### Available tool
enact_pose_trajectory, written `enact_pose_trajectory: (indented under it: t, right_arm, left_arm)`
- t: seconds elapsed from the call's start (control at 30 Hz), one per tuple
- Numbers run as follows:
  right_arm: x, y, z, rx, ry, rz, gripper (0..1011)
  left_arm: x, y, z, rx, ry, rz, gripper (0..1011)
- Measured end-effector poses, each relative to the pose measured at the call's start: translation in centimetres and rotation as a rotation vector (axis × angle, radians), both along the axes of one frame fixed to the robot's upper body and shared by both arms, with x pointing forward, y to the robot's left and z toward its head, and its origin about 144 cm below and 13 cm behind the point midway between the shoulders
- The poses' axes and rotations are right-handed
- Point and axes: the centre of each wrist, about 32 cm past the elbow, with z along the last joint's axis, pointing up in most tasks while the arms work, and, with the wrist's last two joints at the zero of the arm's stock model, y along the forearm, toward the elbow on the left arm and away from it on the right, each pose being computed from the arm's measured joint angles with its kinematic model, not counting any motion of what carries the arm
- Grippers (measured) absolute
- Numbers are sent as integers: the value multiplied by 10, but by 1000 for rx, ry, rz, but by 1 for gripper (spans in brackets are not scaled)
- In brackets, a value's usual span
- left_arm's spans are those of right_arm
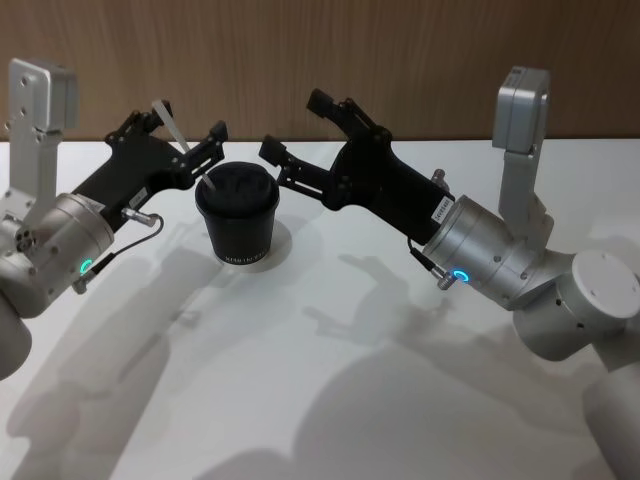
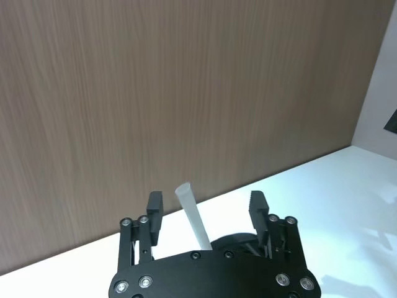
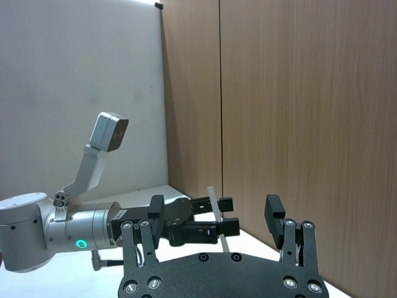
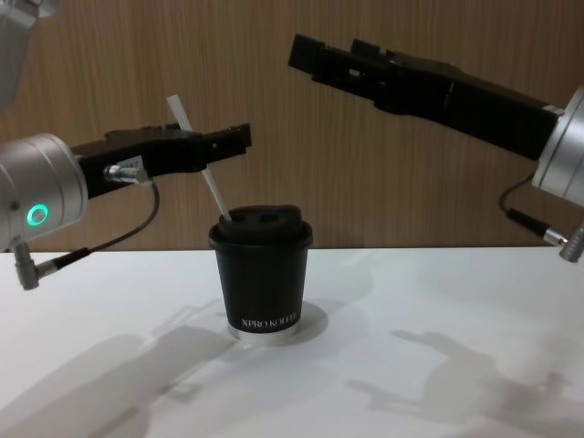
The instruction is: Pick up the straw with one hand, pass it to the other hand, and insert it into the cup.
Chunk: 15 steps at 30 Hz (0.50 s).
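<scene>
The black cup [image 1: 238,220] with its domed lid stands on the white table [image 1: 330,400]. The white straw [image 4: 205,173] has its lower end in the lid and leans toward my left. My left gripper [image 1: 178,130] is open around the straw's upper part. In the left wrist view the straw [image 2: 192,214] stands between the spread fingers and touches neither. My right gripper [image 1: 292,124] hangs open and holds nothing, just right of the cup and above lid height. From the chest, the cup [image 4: 262,278] sits below my left gripper [image 4: 219,141], with my right gripper [image 4: 319,55] higher up.
A wood-panelled wall [image 1: 400,60] runs close behind the cup. A looping black cable [image 4: 109,242] hangs under my left wrist. The white table stretches bare in front of the cup toward me.
</scene>
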Motion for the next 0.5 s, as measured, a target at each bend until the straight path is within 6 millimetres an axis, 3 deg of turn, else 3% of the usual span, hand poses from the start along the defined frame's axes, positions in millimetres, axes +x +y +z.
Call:
enact_pose_trajectory:
  t: [0.2,0.5]
  right_arm:
    - [-1,2,1,1,-11,1,1001]
    - [-3,3,3,-7,-21,-11,1001]
  left_arm:
    - [-7,3,-3,-6,10,14,1002]
    - [-18,7,-8,-15,21,24,1000]
